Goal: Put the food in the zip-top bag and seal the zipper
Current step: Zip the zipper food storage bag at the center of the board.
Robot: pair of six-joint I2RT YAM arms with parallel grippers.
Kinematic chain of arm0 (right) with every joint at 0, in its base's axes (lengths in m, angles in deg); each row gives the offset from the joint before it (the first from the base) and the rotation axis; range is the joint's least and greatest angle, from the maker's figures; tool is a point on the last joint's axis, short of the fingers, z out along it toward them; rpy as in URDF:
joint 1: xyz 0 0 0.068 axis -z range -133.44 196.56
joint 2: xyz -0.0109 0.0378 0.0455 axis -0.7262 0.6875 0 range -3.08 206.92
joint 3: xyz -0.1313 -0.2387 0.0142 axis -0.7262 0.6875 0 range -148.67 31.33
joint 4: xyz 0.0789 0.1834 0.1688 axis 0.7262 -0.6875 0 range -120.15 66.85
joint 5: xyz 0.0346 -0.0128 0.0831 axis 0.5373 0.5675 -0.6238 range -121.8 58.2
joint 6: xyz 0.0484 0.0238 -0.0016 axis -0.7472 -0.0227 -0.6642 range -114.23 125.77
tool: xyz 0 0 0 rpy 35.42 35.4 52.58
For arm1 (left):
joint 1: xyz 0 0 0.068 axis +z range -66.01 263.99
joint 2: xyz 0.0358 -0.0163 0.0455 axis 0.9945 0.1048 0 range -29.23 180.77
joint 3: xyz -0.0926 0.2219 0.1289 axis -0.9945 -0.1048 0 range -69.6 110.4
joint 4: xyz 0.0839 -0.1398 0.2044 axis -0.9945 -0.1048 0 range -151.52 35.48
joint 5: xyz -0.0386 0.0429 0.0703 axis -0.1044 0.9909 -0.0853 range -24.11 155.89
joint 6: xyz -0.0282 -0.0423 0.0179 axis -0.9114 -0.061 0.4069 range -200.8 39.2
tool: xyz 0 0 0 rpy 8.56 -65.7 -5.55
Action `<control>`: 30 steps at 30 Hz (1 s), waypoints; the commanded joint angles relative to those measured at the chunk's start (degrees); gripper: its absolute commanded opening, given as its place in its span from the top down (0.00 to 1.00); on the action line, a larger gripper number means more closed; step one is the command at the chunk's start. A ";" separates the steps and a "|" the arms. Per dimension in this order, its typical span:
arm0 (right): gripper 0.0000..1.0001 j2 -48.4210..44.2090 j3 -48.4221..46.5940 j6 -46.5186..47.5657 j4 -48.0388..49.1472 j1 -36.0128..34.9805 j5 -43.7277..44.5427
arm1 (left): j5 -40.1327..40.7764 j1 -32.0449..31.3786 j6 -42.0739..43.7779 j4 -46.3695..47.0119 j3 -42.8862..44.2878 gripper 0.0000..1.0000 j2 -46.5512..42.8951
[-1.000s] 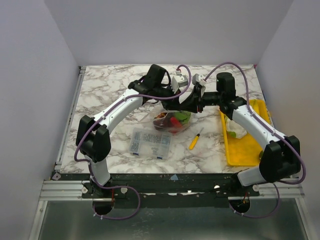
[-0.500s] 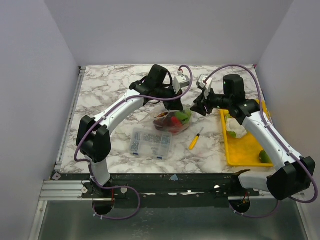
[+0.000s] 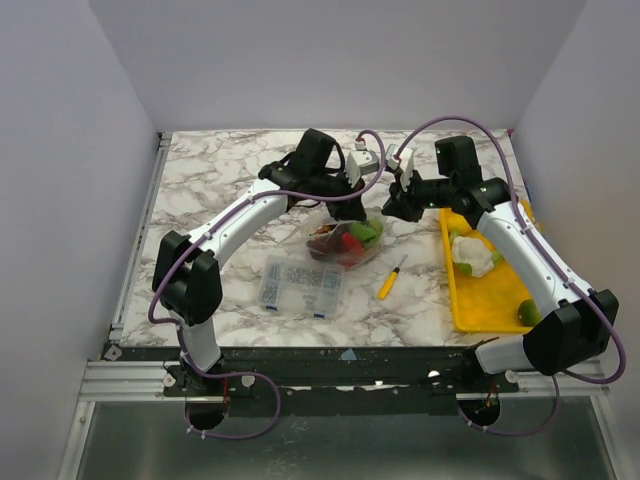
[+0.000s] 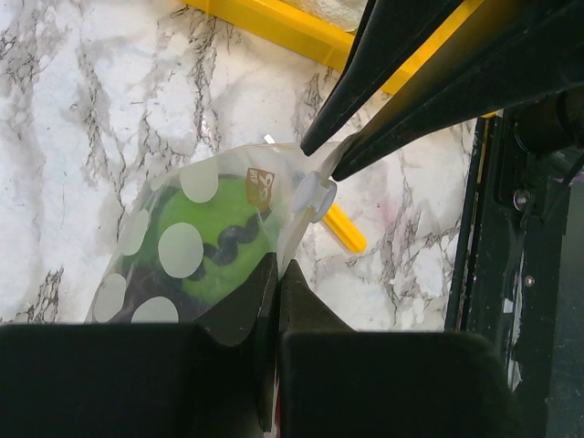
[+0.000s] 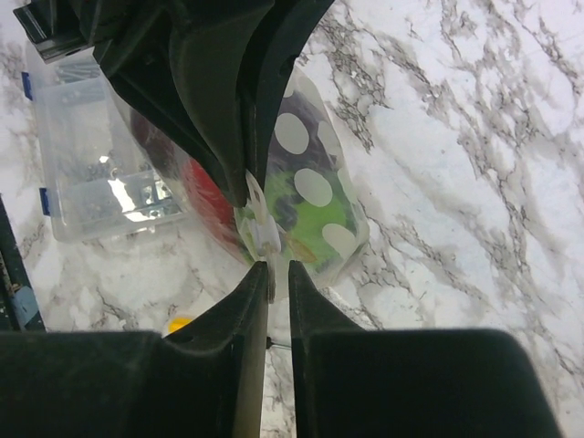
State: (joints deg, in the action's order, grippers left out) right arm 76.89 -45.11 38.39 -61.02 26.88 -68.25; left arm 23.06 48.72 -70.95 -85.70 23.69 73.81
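1. marble table (image 3: 200,190) carries everything.
2. yellow tray (image 3: 480,300) lies at the right, holding a white cauliflower (image 3: 475,252) and a green piece (image 3: 525,311).
3. zip-top bag (image 3: 345,245) sits mid-table between both grippers, with red and green food (image 4: 219,228) inside.
4. clear compartment box (image 3: 300,283) lies just near-left of the bag.
5. left gripper (image 4: 276,274) is clamped tight on the bag's rim.
6. right gripper (image 5: 276,272) is narrow, pinching the zipper (image 4: 315,193) at its white slider.
7. screwdriver (image 3: 390,280) lies between bag and tray.

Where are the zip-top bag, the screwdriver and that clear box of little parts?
zip-top bag (image 3: 345,243), top view, its food-filled middle.
screwdriver (image 3: 386,287), top view, its yellow handle.
clear compartment box (image 3: 300,285), top view, centre of its lid.
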 commanded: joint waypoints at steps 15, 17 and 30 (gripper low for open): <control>1.00 -1.64 7.60 -12.56 15.52 -0.36 3.86 | -3.04 0.15 -0.87 0.27 1.63 1.00 -1.64; 1.00 -2.77 9.64 -15.09 18.73 -0.38 5.35 | -3.20 0.79 -1.93 -0.53 2.94 0.80 -1.45; 1.00 -4.86 11.69 -19.69 22.61 -0.41 5.59 | 2.39 -0.56 -5.98 18.78 -5.85 0.43 -7.25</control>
State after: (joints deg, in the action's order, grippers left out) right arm 72.60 -32.94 20.55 -40.34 26.75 -63.15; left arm 23.48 49.18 -76.61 -75.34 20.92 68.48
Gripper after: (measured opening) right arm 0.006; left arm 0.563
